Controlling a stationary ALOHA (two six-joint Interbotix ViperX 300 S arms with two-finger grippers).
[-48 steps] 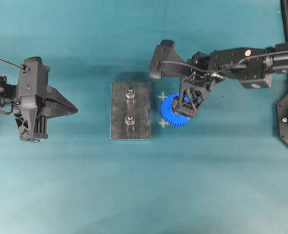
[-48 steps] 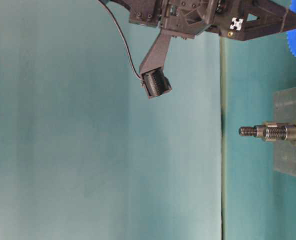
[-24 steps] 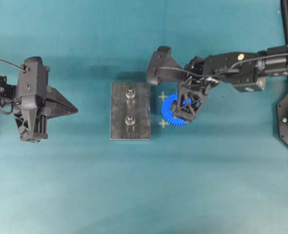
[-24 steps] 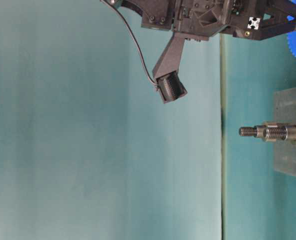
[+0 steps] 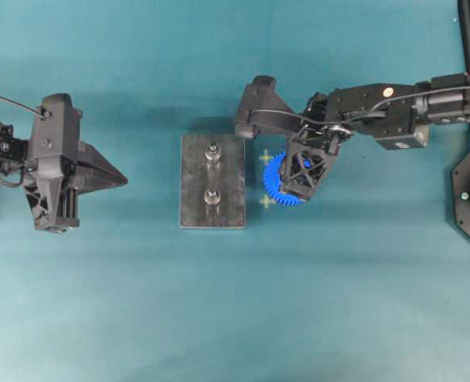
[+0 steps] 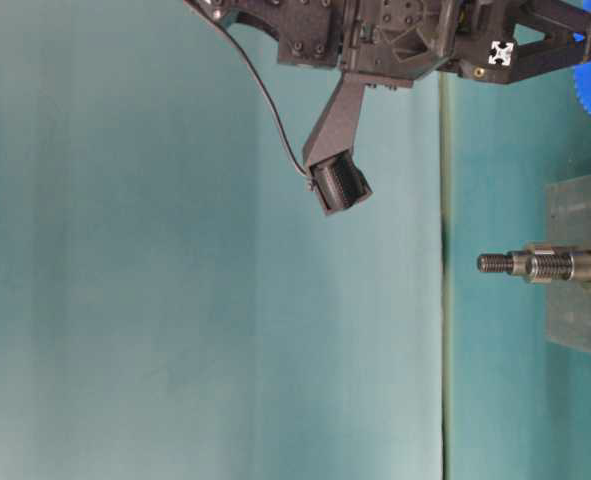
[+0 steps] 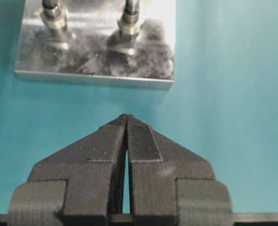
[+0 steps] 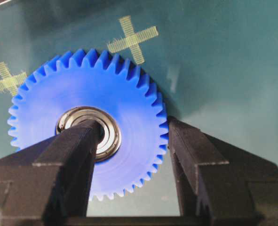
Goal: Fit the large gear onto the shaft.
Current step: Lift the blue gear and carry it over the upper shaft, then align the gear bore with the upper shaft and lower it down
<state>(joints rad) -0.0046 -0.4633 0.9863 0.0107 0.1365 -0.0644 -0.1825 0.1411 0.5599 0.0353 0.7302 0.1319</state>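
Your right gripper [image 8: 131, 141] straddles one side of the large gear, the bright blue plastic toothed wheel with a dark metal bearing hub [image 8: 89, 129]: one finger sits over the hub's bore, the other just outside the toothed rim. The jaws stand partly apart, and you cannot tell from these views whether they grip the gear. Your left gripper [image 7: 126, 129] is clamped shut on nothing, near the left edge of the table and well apart from the work.

Going down in size: the teal table [image 5: 139, 318] carries the grey rectangular steel plate [image 5: 195, 183] at its middle, long axis running toward and away from the top edge in the overhead view. The gear [image 5: 276, 179] lies flat on the table just beside the plate's right edge, between two yellow cross marks [image 5: 266, 157], its bore pointing straight up. The shaft [image 5: 212, 150], one of two thin silver pegs, stands upright on the plate and bare.

In my judgement nothing is fitted yet: grasping, lifting, carrying across and lowering the bore over the peg all remain.
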